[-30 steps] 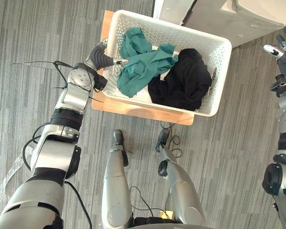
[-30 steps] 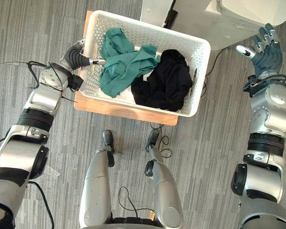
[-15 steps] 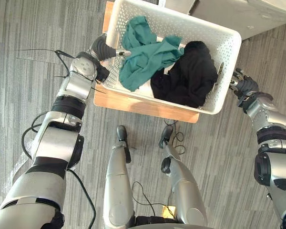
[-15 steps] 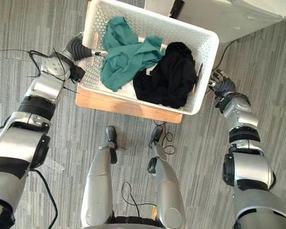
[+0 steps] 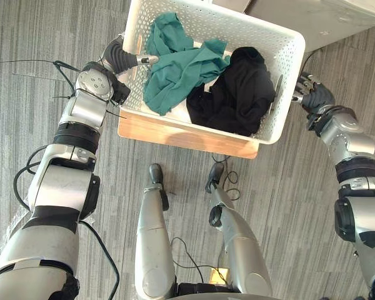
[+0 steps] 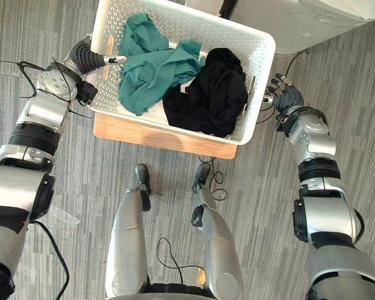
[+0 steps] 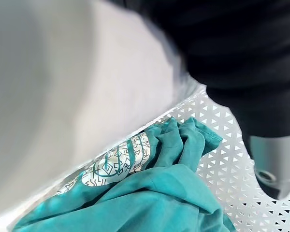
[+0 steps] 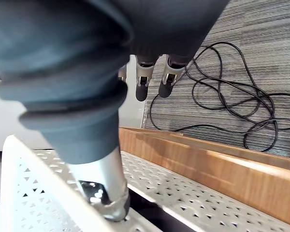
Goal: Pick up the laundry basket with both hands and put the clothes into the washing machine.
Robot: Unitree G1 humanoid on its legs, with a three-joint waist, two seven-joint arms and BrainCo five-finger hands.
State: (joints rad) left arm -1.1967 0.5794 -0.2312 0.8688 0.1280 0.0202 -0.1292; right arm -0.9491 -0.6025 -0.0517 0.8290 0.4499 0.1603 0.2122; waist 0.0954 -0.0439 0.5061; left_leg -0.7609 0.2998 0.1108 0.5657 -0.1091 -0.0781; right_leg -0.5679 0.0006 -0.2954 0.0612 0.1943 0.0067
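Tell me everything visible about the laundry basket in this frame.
The laundry basket is white, apparently plastic and rectangular, with perforated walls and a slot handle at each end. It sits upright on a low wooden platform. Inside lie a teal garment and a black garment. The left hand reaches over its left end. The right hand is at its right end, thumb on the rim, fingers relaxed outside.

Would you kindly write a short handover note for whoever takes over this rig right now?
Left hand at the basket's left end, thumb over the rim; grip unclear.
Right hand partly curled at the right end, thumb on rim, fingers off the wall.
Teal and black clothes in the basket, on a wooden stand.
Done: hands placed. Left: grasp, lift, load the washing machine.
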